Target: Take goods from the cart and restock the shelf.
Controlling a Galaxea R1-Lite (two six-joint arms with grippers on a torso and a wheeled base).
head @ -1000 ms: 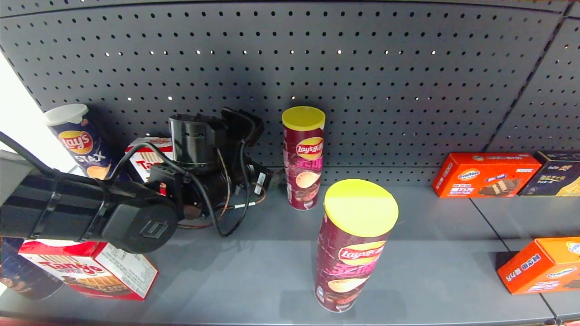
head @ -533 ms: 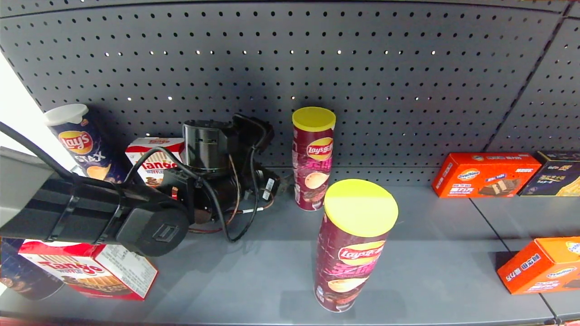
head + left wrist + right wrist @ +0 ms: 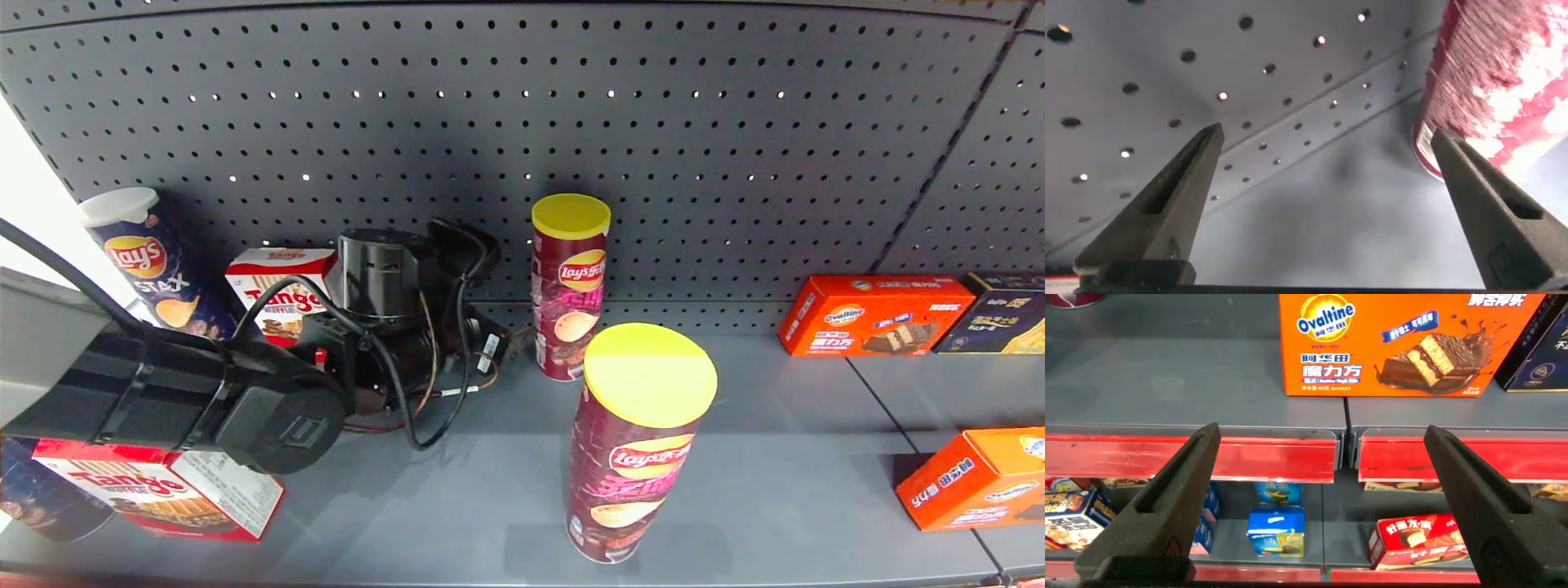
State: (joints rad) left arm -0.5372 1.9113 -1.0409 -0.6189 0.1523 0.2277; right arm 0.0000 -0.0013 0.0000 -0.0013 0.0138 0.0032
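Two maroon chip cans with yellow lids stand upright on the grey shelf (image 3: 775,457). One can (image 3: 570,286) is at the back by the pegboard, the other (image 3: 637,441) nearer the front. My left gripper (image 3: 510,336) sits low at the back can's left side. Seen from the left wrist, this gripper (image 3: 1327,135) is open with nothing between its fingers, and the back can (image 3: 1503,90) stands just past one fingertip (image 3: 1454,155). My right gripper (image 3: 1323,433) is open and empty before the shelf's red front rail (image 3: 1266,453), below an orange box (image 3: 1396,343).
Left of my arm stand a blue chip can (image 3: 147,253) and two red-and-white wafer boxes (image 3: 282,286) (image 3: 163,490). Orange boxes (image 3: 878,314) (image 3: 971,478) and a dark box (image 3: 996,322) lie at the right. The lower shelf holds small boxes (image 3: 1278,531).
My left arm has shifted to the right along the back of the shelf, and the back chip can has moved right with it. The front can has stayed put.
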